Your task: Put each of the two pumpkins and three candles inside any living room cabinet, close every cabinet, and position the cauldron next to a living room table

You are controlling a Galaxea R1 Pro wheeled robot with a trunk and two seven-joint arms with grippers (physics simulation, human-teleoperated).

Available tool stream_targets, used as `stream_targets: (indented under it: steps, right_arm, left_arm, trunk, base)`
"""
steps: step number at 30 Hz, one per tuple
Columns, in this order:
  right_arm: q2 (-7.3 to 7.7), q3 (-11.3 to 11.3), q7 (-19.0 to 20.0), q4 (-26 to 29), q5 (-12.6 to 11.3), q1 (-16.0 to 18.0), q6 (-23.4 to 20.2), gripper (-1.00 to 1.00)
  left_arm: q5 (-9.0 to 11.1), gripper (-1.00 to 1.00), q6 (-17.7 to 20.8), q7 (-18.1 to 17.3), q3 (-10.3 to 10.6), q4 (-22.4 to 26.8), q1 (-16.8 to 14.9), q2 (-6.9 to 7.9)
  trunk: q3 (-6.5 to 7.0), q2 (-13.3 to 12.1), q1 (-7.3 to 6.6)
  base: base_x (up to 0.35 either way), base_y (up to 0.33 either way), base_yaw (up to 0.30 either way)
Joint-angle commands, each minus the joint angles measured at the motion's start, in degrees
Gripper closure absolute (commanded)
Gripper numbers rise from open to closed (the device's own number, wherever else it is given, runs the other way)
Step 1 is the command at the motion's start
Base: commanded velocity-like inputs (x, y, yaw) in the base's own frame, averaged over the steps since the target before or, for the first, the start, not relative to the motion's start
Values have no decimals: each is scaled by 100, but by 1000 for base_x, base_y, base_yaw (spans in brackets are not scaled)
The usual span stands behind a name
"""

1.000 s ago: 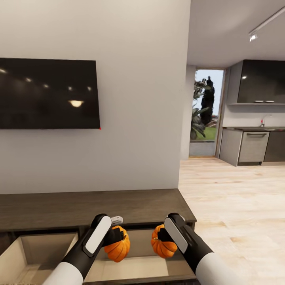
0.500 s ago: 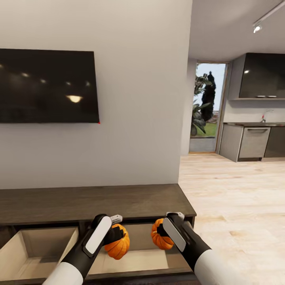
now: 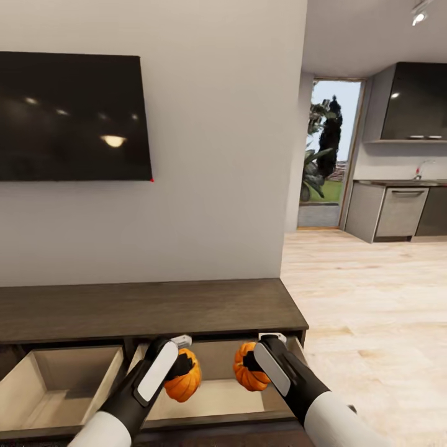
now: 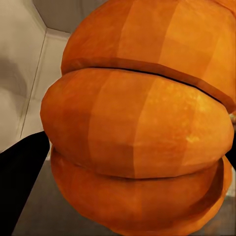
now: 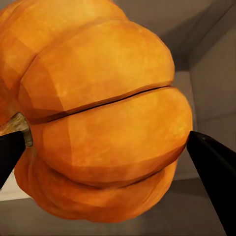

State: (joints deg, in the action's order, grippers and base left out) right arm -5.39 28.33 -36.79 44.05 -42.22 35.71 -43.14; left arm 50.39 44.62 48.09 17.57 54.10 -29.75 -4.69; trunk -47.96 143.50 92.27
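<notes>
the long dark-brown cabinet (image 3: pixel 149 307) sits against the grey wall, and everything here is told from it. two of its drawers are pulled out, and you can see the pale beige insides. one open drawer (image 3: pixel 59 388) is at the cabinet's left end as the head view shows it. the other open drawer (image 3: pixel 214 397) is beside it, under the cabinet's right part.

the left gripper (image 3: pixel 181 367) hangs over the right-hand open drawer, just in front of the cabinet's top edge. its fingers are clamped on an orange pumpkin (image 3: pixel 183 383). the same pumpkin (image 4: pixel 137 128) is big and close in the left wrist view, with a black finger (image 4: pixel 22 182) pressed against one side and the pale drawer wall behind it.

the right gripper (image 3: pixel 253 361) hangs over the same drawer, nearer the cabinet's right end. its fingers are clamped on the second pumpkin (image 3: pixel 248 371). in the right wrist view this pumpkin (image 5: pixel 103 118) sits between two black fingers (image 5: pixel 214 172), one on each side, and a bit of its pale stem end shows near one finger. the drawer's grey-beige corner is behind it.

the two pumpkins are near each other but not touching. both are up in the air above the drawer floor, not resting on it.

above the cabinet a black tv (image 3: pixel 71 118) hangs on the wall. past the cabinet's right end the light wood floor (image 3: pixel 366 298) runs to a kitchen and a glass door.
</notes>
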Motion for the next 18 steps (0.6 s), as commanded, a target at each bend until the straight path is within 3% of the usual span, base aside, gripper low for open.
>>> stream_targets:
  steps: [1,5,18]
  right_arm:
    - [3,26,-54,7,-49,6,-1,100]
    - [4,35,-49,7,-49,6,-1,100]
    - [3,41,-48,12,-49,6,-1,100]
  left_arm:
    - [9,100,-40,70,25,-1,-4,-1]
    - [-100,100,-109,61,42,-4,-4,-5]
    - [-117,100,-120,60,60,22,-4,-14]
  trunk:
    - [-30,5,1]
    - [-118,11,11]
    - [-384,27,42]
  base:
    - [0,0,0]
    - [0,0,0]
    - [0,0,0]
